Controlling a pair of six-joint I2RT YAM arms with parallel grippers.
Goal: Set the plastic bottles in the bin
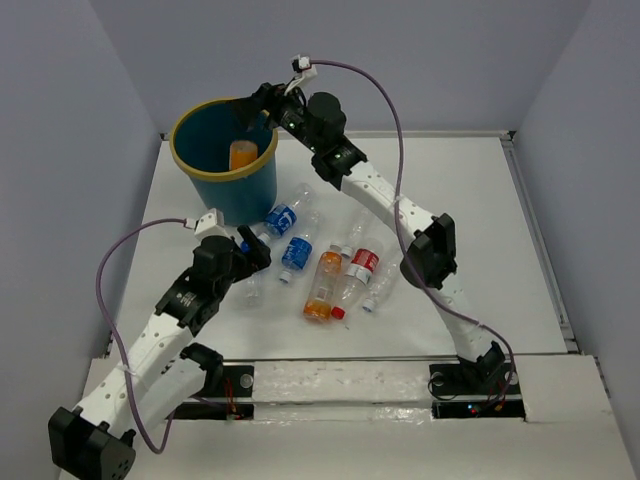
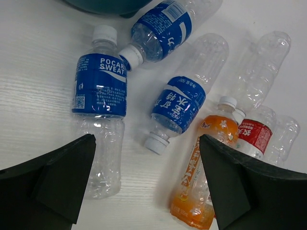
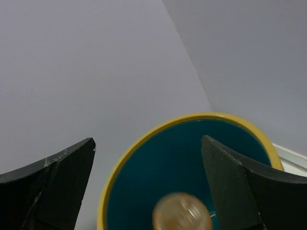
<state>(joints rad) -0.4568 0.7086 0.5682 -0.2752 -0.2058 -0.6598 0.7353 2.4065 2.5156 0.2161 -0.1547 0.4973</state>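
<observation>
**One orange bottle in the bin, the rest on the table**

The right gripper [image 1: 252,110] is held over the bin [image 1: 236,196], its fingers spread with nothing between them. An orange bottle [image 1: 242,155] is seen inside the bin, blurred in the right wrist view. The left gripper [image 1: 250,256] is likewise spread and empty above the bottles lying on the table [image 1: 470,220] beside the bin: a Pocari Sweat bottle [image 2: 100,86], two more blue-labelled ones, an orange-labelled bottle [image 1: 322,285], a red-labelled bottle [image 1: 362,263] and some clear ones.
</observation>
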